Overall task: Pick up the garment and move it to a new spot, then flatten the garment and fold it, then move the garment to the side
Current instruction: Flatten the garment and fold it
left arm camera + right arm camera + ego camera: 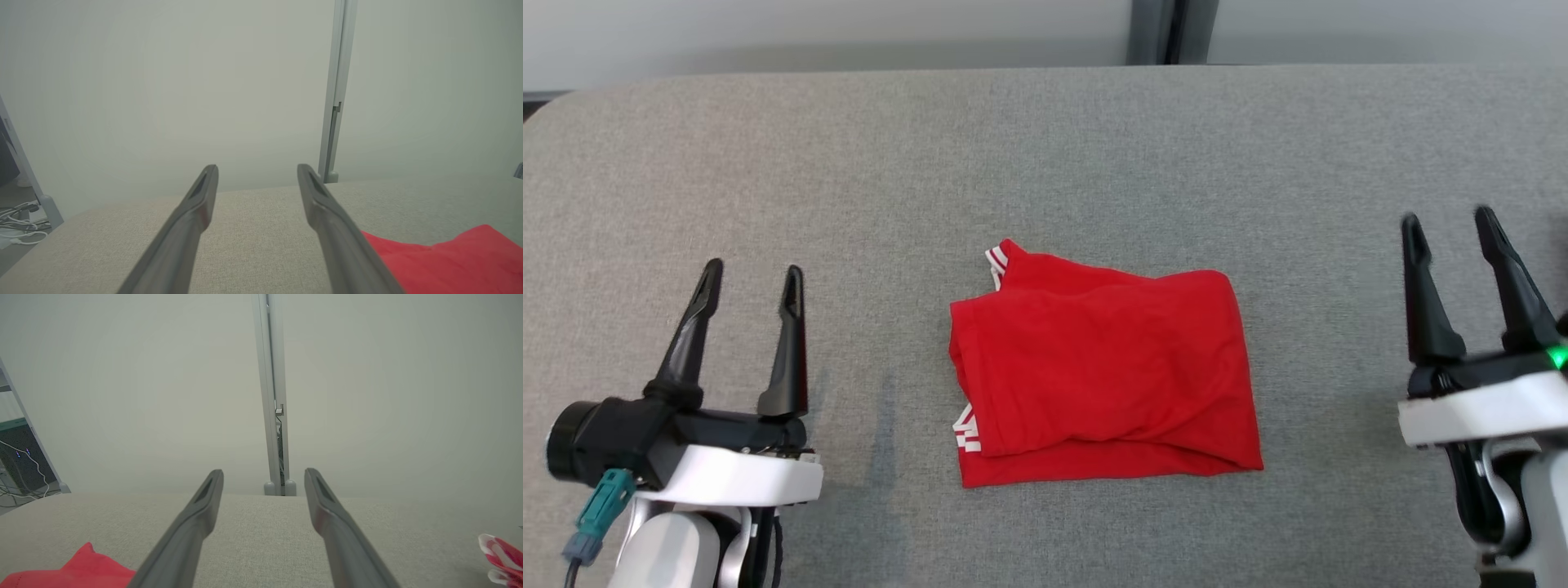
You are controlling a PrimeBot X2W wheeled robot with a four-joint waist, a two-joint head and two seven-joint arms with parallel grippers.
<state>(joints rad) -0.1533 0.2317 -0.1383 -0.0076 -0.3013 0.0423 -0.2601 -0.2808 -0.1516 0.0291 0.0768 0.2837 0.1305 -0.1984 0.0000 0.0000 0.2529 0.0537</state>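
The red garment [1098, 367] with white-striped trim lies folded into a rough rectangle in the middle of the grey padded table [1045, 147]. My left gripper [754, 275] stands open at the lower left, well clear of the cloth, nothing between its fingers. At the far right my right gripper [1450, 219] is open too, apart from the garment. The left wrist view catches the garment [449, 261] at its lower right beside the open left gripper [257, 168]. In the right wrist view a red corner of the garment [73, 569] sits lower left of the open right gripper [263, 473].
A pale wall with a grey vertical post [273, 396] stands behind the table's far edge. Another red and white cloth [502, 555] peeks in at the right wrist view's lower right. Cables [18, 222] lie on the floor off the table's left end.
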